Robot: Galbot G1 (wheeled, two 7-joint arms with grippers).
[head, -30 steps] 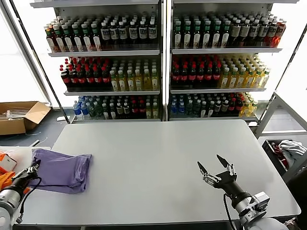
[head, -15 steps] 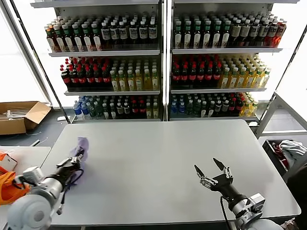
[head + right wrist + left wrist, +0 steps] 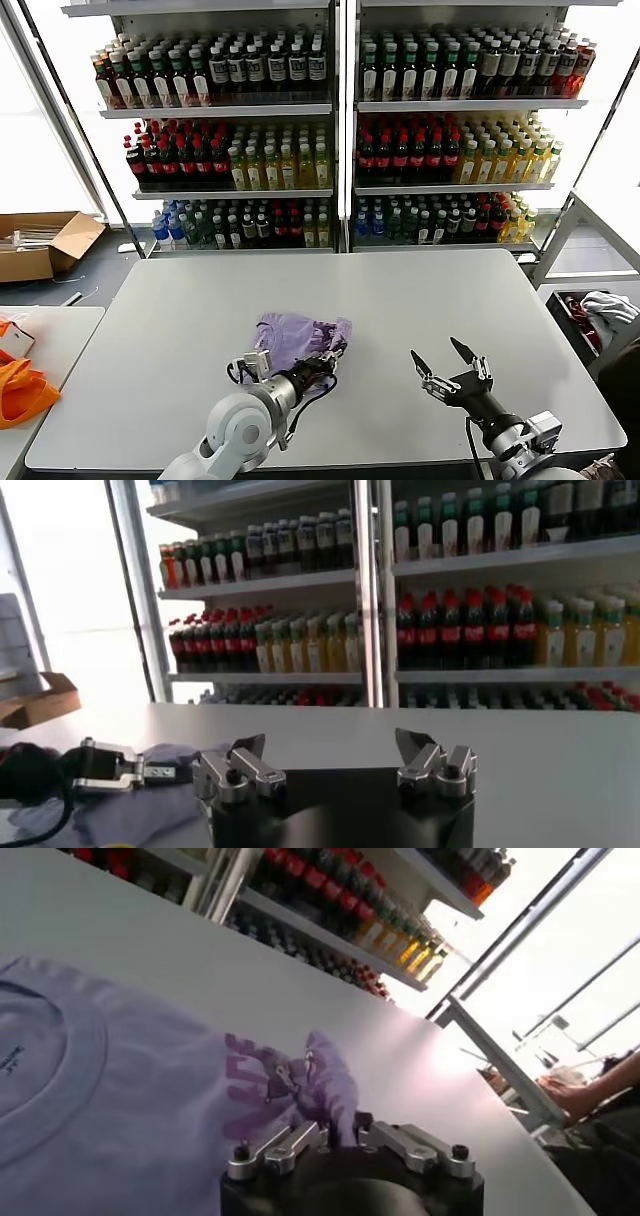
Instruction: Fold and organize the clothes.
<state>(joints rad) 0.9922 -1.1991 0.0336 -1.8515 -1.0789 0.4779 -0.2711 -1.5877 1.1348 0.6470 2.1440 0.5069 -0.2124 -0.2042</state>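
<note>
Orange fabric (image 3: 22, 392) sits at the far lower left of the head view, on a small side surface next to the grey desk (image 3: 400, 300). Cardboard box (image 3: 40, 243) on the floor, mid-left edge. Shelves of bottled drinks (image 3: 340, 130) fill the upper half of the frame.

Lavender T-shirt (image 3: 297, 338) lies bunched on the desk, lower centre of the head view, slightly left of the midline. Left wrist view shows its neckline and the dark purple graphic print (image 3: 285, 1080) facing up, fabric spread flat over most of the left part of that frame.

Left tool (image 3: 322, 366) is at the shirt's right-hand end, lower centre of the head view, arm coming in from the bottom. In the left wrist view its fingers (image 3: 287, 1145) stand close together with only a narrow gap, and a fold of the printed fabric rises in that gap; the tips are touching the cloth. Whether the fold is pinched or lies loose between them cannot be told.

Right tool (image 3: 448, 358) hovers above bare desk, lower right of the head view, well apart from the shirt. Fingers (image 3: 243, 763) spread wide, nothing between them.

White-grey cloth heap (image 3: 606, 307) at the right edge, off the desk.
</note>
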